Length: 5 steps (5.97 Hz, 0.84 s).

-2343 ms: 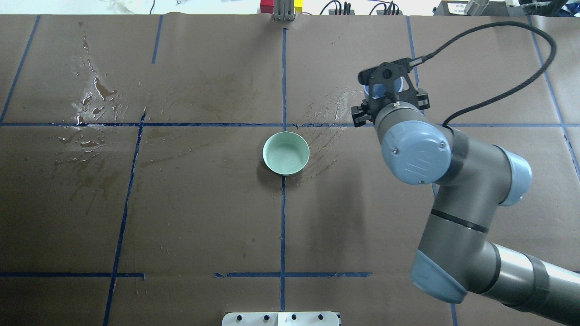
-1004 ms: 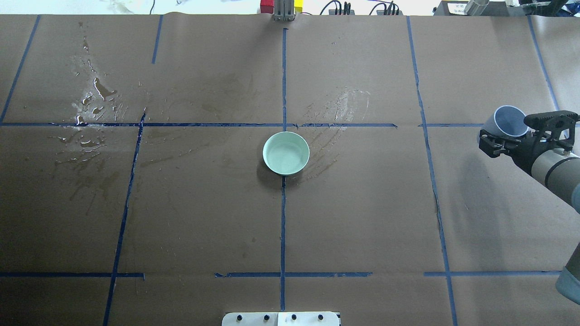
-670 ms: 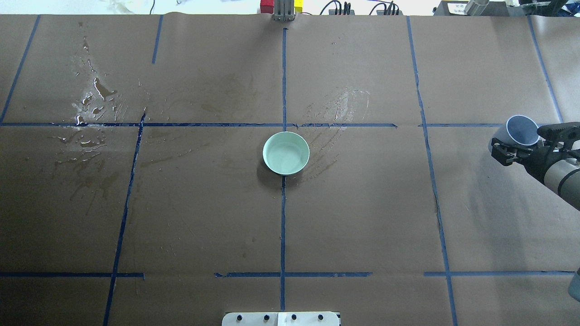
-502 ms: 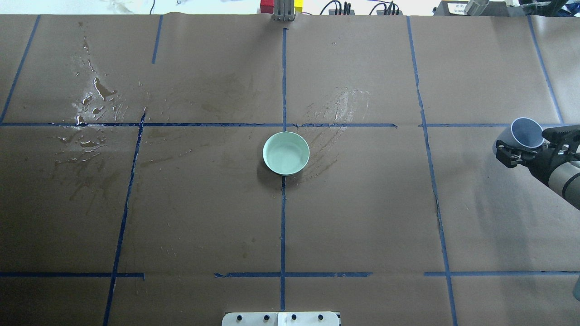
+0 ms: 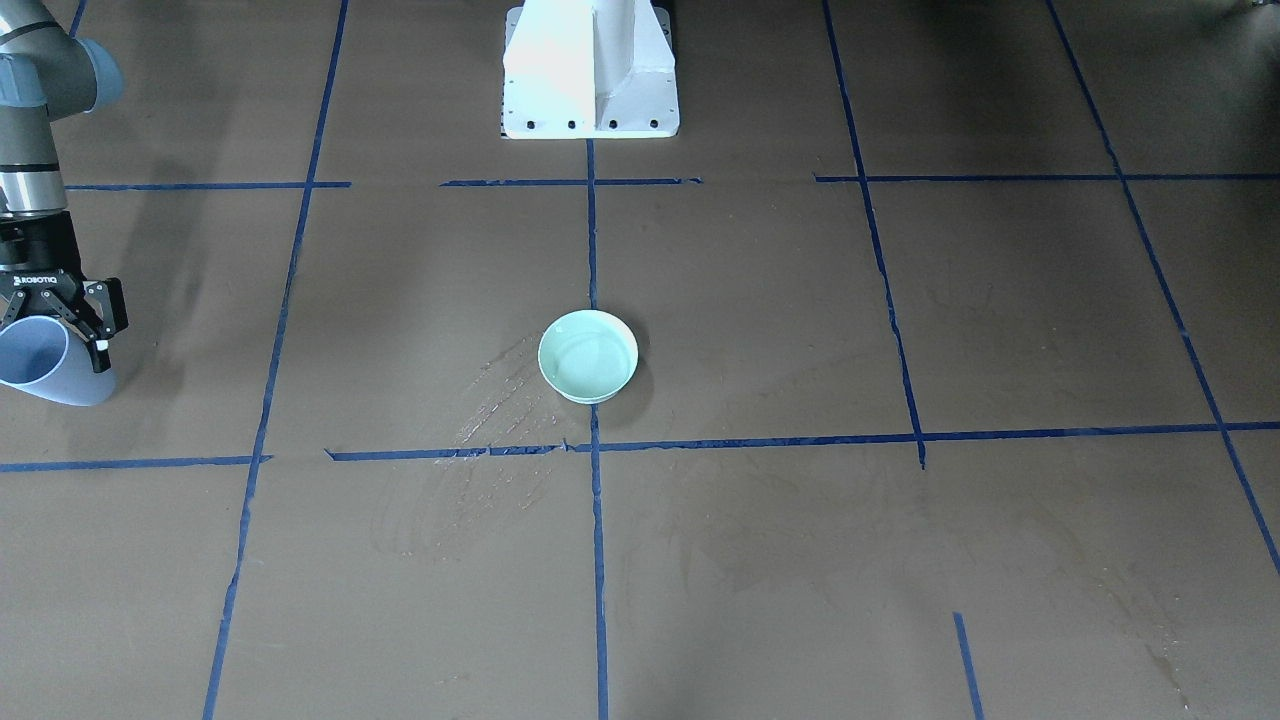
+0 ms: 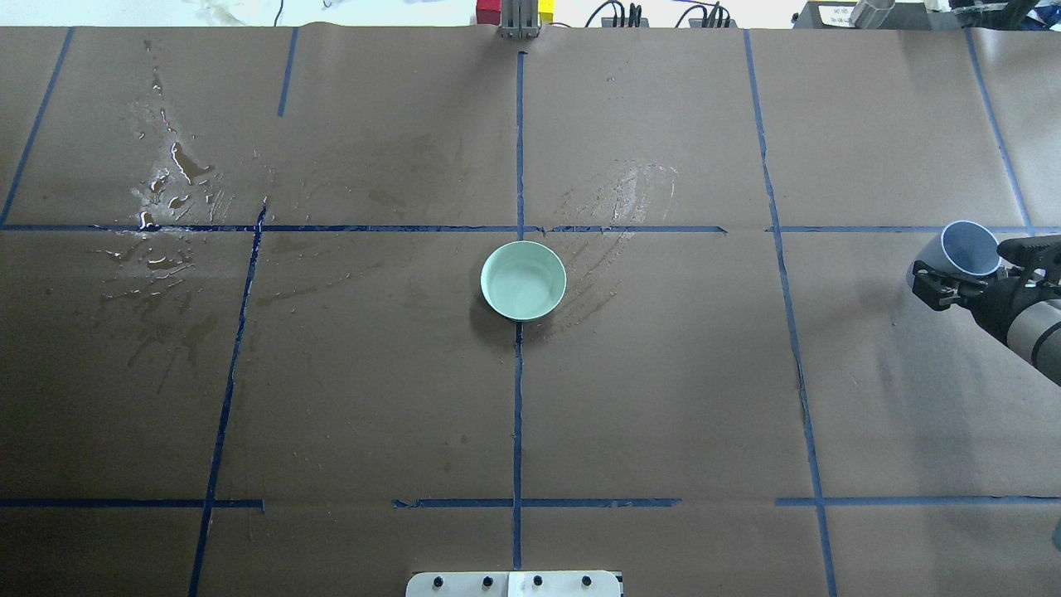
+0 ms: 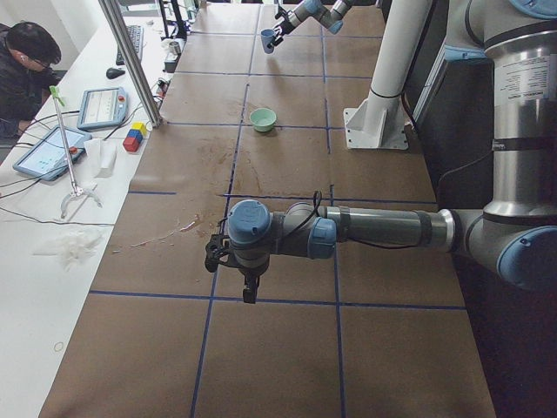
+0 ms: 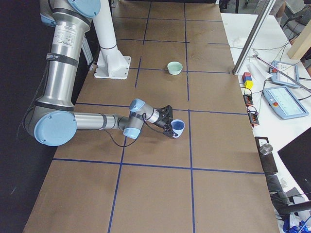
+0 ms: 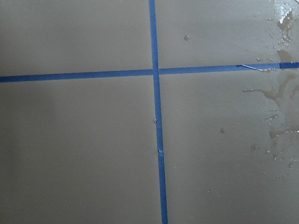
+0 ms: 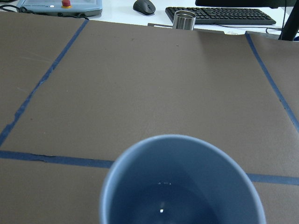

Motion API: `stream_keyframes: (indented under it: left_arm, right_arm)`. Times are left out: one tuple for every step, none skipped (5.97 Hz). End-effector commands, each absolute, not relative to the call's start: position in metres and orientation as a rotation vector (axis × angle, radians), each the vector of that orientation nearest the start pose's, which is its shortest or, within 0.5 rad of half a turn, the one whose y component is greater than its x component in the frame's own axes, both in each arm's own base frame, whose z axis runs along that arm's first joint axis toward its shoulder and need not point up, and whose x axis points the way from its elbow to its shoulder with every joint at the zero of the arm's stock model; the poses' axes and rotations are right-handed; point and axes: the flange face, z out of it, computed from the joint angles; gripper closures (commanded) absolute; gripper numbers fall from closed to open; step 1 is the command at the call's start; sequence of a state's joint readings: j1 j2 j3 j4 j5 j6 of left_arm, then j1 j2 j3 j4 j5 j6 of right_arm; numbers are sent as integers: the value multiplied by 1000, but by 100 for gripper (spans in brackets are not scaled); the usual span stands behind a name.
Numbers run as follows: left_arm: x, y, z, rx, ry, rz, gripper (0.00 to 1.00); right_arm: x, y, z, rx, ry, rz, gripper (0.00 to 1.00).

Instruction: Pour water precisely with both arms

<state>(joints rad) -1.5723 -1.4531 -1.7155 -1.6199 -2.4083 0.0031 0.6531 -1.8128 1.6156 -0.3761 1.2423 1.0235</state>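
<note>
My right gripper (image 6: 966, 274) is shut on a blue-grey cup (image 6: 970, 247) at the table's right edge, held tilted just above the paper. The cup also shows in the front view (image 5: 45, 365) and the right wrist view (image 10: 182, 182), with only a few glints of water inside. A pale green bowl (image 6: 523, 280) stands at the table's centre with a faint glossy sheen in it. My left gripper (image 7: 248, 287) shows only in the left side view, well above the table's left end; I cannot tell if it is open or shut.
Spilled water (image 6: 174, 178) lies on the brown paper at the far left, with wet streaks (image 6: 613, 199) right of the bowl. The white pedestal (image 6: 514, 583) stands at the near edge. Coloured blocks (image 6: 489, 10) and a metal cup (image 10: 184, 20) sit beyond the far edge.
My right arm has carried the cup from beside the bowl out to the table's right edge, drifting slightly further right in the last half second. The bowl has not moved.
</note>
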Motion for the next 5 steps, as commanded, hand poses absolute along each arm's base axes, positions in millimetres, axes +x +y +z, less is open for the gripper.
stream_keyframes:
  left_arm:
    - [-60, -446, 633, 74, 837, 34, 0]
    - [-60, -446, 633, 73, 837, 33, 0]
    - [-60, -446, 633, 73, 837, 33, 0]
    - [-60, -446, 633, 73, 837, 33, 0]
    - [-60, -446, 633, 73, 837, 33, 0]
  right_arm:
    - [-231, -384, 624, 801, -646, 267, 100]
    - [-232, -384, 624, 802, -647, 264, 100]
    - [-234, -383, 624, 800, -648, 260, 100]
    - [-236, -381, 626, 796, -647, 254, 100]
    - [-237, -381, 627, 794, -647, 251, 98]
